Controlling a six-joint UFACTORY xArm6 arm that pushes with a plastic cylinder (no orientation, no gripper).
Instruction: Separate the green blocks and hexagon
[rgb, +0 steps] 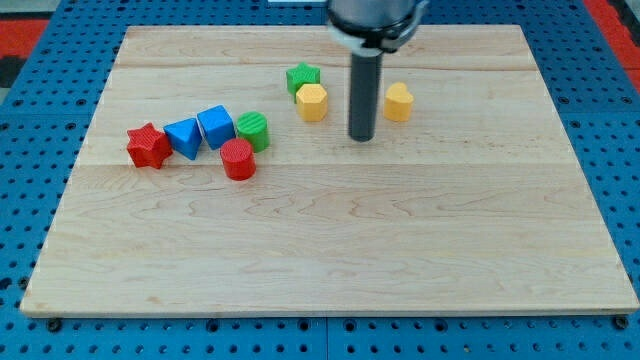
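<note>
A green star block (302, 77) sits near the board's top middle, touching a yellow hexagon block (312, 102) just below it. A green round block (253, 131) lies further left, beside a blue cube (216, 126) and a red cylinder (238, 159). My tip (362, 137) stands right of the yellow hexagon and left of a second yellow block (398, 102), touching neither.
A blue triangle block (184, 136) and a red star block (148, 146) continue the row at the left. The wooden board (330, 250) lies on a blue pegboard surface. The arm's dark body (375, 20) hangs over the board's top edge.
</note>
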